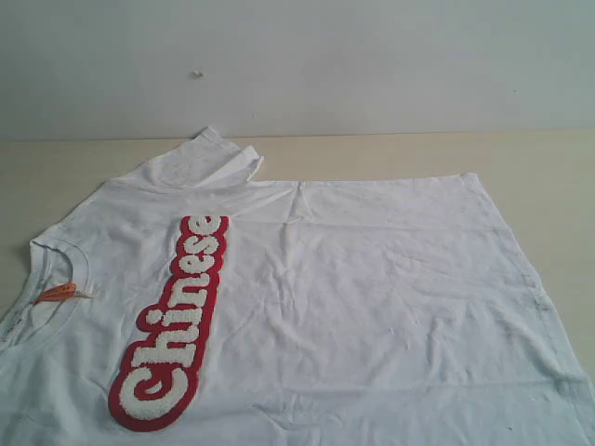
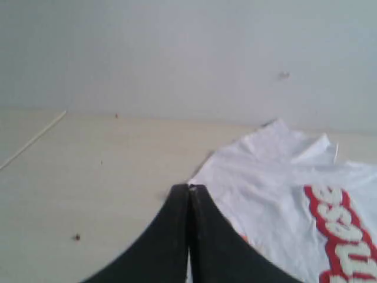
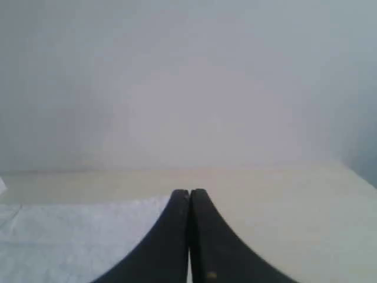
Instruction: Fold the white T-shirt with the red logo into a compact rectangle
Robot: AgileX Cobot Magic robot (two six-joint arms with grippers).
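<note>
With the left gripper (image 2: 189,187) and right gripper (image 3: 189,191) both clenched on nothing, we judge the white T-shirt (image 1: 372,297), spread logo-up on the table (image 1: 539,153), light, limp and slippery, best pinched at its sleeve (image 1: 218,153) and hem (image 1: 521,269) edges toward the table's back.

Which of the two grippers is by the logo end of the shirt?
The left gripper: its camera shows the red logo and a sleeve of the white T-shirt. The right gripper camera shows only plain fabric.

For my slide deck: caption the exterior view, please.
White T-shirt lies spread face-up on a pale table, red logo showing, neck at left.
</note>
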